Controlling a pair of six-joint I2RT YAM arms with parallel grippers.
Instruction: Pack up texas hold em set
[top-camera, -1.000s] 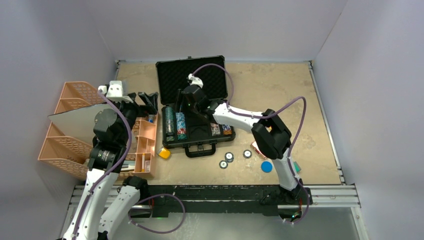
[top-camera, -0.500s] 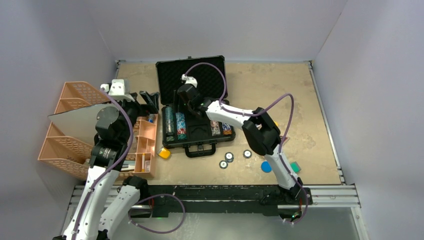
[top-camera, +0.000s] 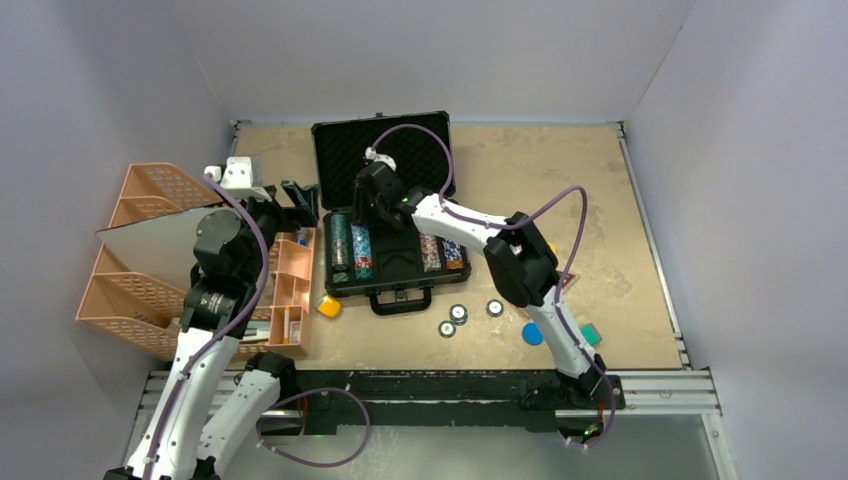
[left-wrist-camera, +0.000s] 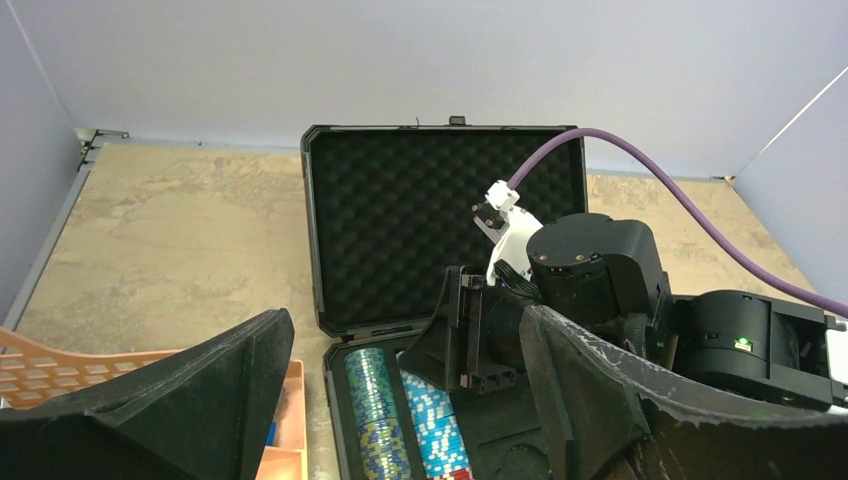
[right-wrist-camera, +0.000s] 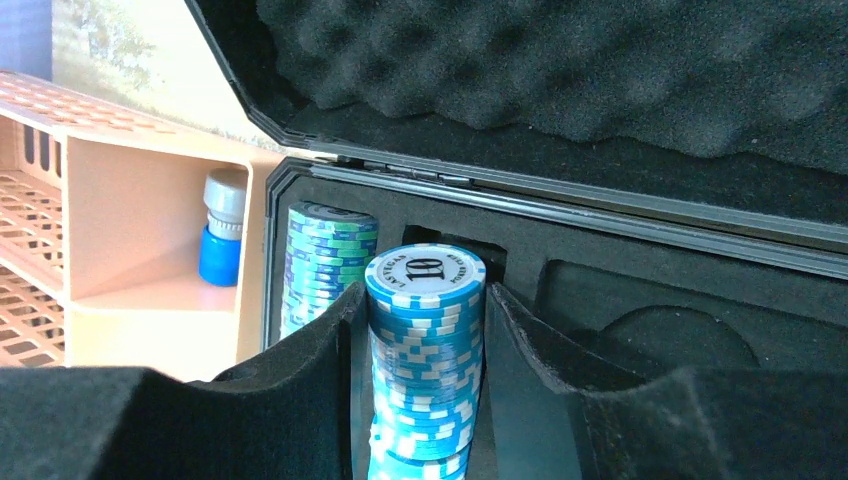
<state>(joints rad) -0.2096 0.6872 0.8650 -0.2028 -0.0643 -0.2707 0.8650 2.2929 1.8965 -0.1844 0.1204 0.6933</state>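
Note:
The black briefcase (top-camera: 385, 150) lies open with its foam lid (left-wrist-camera: 400, 220) up. Its tray holds a green chip stack (top-camera: 340, 248), a blue chip stack (top-camera: 362, 252) and more chips (top-camera: 441, 258) on the right. My right gripper (top-camera: 372, 198) is over the far end of the tray. In the right wrist view its jaws (right-wrist-camera: 425, 295) are closed around the blue chip stack (right-wrist-camera: 425, 350), beside the green chips (right-wrist-camera: 325, 260). My left gripper (top-camera: 300, 200) hangs open and empty left of the case, jaws (left-wrist-camera: 405, 320) wide apart. Three small buttons (top-camera: 458, 313) and a blue disc (top-camera: 533, 333) lie on the table.
An orange organiser (top-camera: 140, 260) stands left of the case, with a small blue bottle (right-wrist-camera: 222, 225) inside. A yellow block (top-camera: 328, 306) lies by the case's front left corner and a green block (top-camera: 592, 335) lies at the right. The case handle (top-camera: 400, 298) faces me.
My right gripper has moved down at the far end of the blue chip slot. My left arm shifted slightly.

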